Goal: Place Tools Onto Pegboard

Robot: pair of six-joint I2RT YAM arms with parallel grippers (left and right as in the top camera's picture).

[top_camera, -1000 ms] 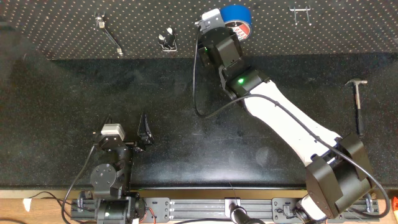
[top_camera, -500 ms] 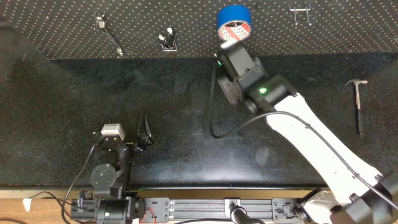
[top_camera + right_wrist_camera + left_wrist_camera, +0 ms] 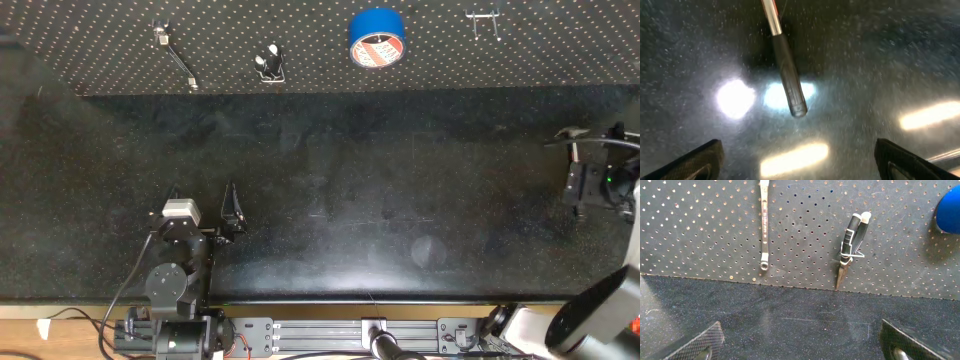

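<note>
Black-fingered, the left gripper (image 3: pixel 232 212) sits parked by its base with fingers spread, facing the pegboard (image 3: pixel 80 40) where wrench (image 3: pixel 175 55), pliers (image 3: pixel 268 63) and blue tape roll (image 3: pixel 377 38) already hang in place. Farther right a bare hook (image 3: pixel 483 20) probably awaits the hammer (image 3: pixel 785 65), which lies on the mat (image 3: pixel 400 180) at the far right; the right gripper (image 3: pixel 800 165) hangs above its handle, fingers apart, seemingly to straddle it for pickup.

Blue on the tape roll (image 3: pixel 377 38) at upper centre, red and white inside. Dark grey with a grid of pale holes across the pegboard (image 3: pixel 100 40). Silver for the wrench (image 3: pixel 763 225); black and cream on the pliers (image 3: pixel 850 245). Speckled black over the mat (image 3: pixel 350 200).
</note>
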